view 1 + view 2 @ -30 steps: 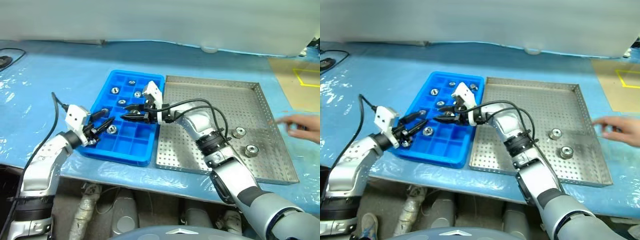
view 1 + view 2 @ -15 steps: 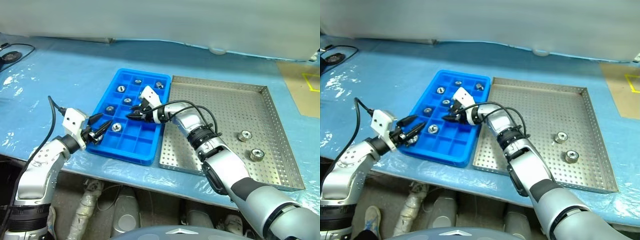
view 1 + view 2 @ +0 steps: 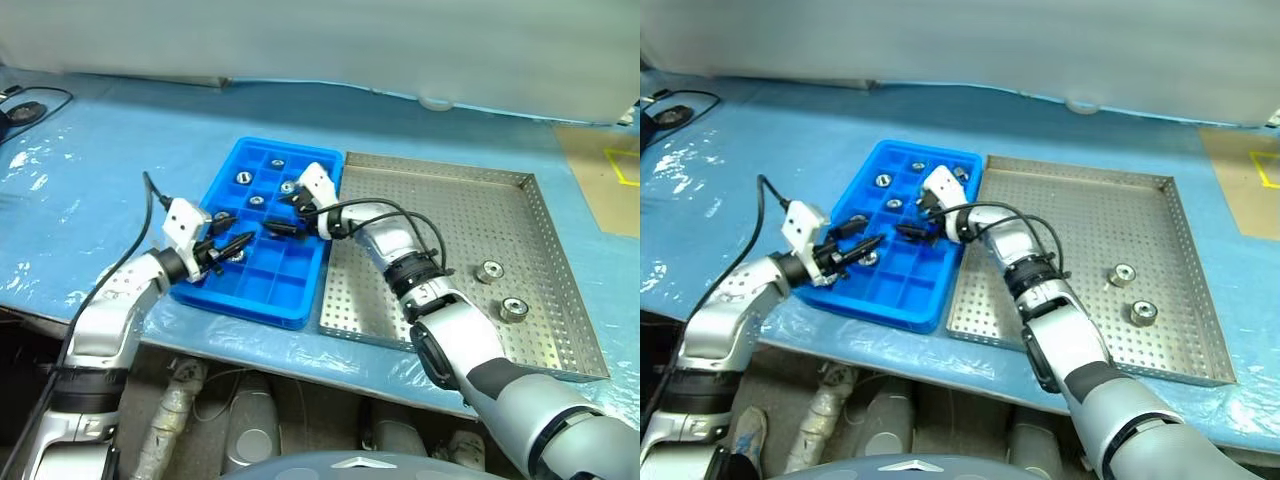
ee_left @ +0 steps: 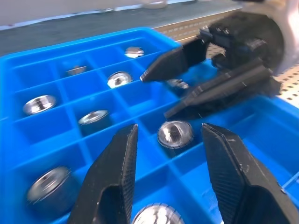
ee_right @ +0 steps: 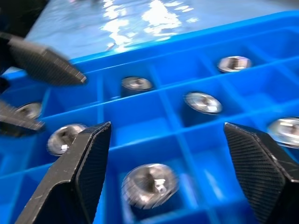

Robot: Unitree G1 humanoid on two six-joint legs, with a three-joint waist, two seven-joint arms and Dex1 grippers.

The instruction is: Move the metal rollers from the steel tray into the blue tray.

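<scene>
Right end effector (image 5: 163, 154) hangs spread over the blue tray (image 3: 232, 165), roller (image 5: 149, 183) dropped in; left end effector (image 4: 170, 154) part-open, empty. Next: fetch two rollers (image 3: 489, 270) from the steel tray (image 3: 520, 215).

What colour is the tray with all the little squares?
Bright blue; the blue tray shows best in the left eye view.

rollers in steel tray (image 3: 560, 300): 2 (image 3: 490, 271); blue tray (image 3: 262, 292): several
</scene>
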